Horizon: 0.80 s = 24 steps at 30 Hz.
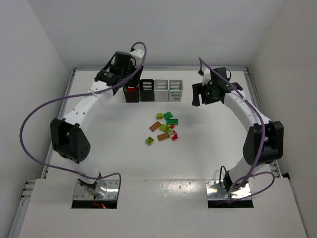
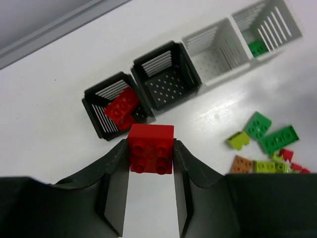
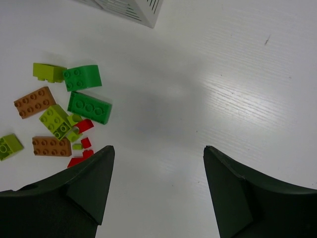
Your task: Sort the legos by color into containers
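**Top view.** Four bins stand in a row at 12 o'clock on the table [image 1: 213, 148]: first black bin [image 1: 132, 95], second black bin [image 1: 147, 90], first white bin [image 1: 161, 90], second white bin [image 1: 175, 90]. The left gripper [image 1: 129, 85] hangs over the first black bin, and its jaws are not readable here. The loose bricks [image 1: 165, 128] lie at 6 o'clock from the row. The right gripper [image 1: 203, 94] is at 3 o'clock from the row, well apart from the pile.

**Left wrist.** The jaws pinch a red brick [image 2: 151, 148] by its sides, just short of the first black bin's rim. That bin already holds red bricks [image 2: 122, 105]. The second white bin holds a green brick [image 2: 257, 48]; the two middle bins look empty.

Step in hand: delivering red. The next move calls for a short advance toward 12 o'clock, then a release over the mouth.

**Right wrist.** The jaws are spread with nothing between them. The pile sits at 9 o'clock. The smallest red bits there are possibly fragments, but they are too small to tell.
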### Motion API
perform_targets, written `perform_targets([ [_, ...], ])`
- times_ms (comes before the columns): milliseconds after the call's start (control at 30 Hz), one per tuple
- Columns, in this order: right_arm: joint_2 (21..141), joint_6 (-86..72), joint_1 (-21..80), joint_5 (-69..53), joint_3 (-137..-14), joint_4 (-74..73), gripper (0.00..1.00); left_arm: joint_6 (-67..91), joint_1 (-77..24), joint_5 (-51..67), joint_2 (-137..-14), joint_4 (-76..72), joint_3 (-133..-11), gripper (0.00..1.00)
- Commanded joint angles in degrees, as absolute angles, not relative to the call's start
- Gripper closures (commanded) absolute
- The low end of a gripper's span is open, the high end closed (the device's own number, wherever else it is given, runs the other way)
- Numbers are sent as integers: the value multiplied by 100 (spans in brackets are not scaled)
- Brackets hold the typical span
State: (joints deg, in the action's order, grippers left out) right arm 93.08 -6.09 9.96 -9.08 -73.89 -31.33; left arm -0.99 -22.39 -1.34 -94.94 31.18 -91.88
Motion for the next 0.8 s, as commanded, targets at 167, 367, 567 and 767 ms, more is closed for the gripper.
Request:
perform_targets([
  [167,9422,-668,1037,-1063,-7664,-3023,28,474,-1609,-35,-10887,3200,-10423,71],
  [367,9483,-668,1037,-1063,-7664,-3023,28,589,-1397,18,-11504,3199,-10986,70],
  [567,9536,-616,1037,-1116,-7664,-3023,28,536,-1283,-35,-11865,3199,-11153,63],
  [767,9589,-449,1037,-1414,-7664,-3076,28,483,-1283,18,-11813,3199,-11153,39],
])
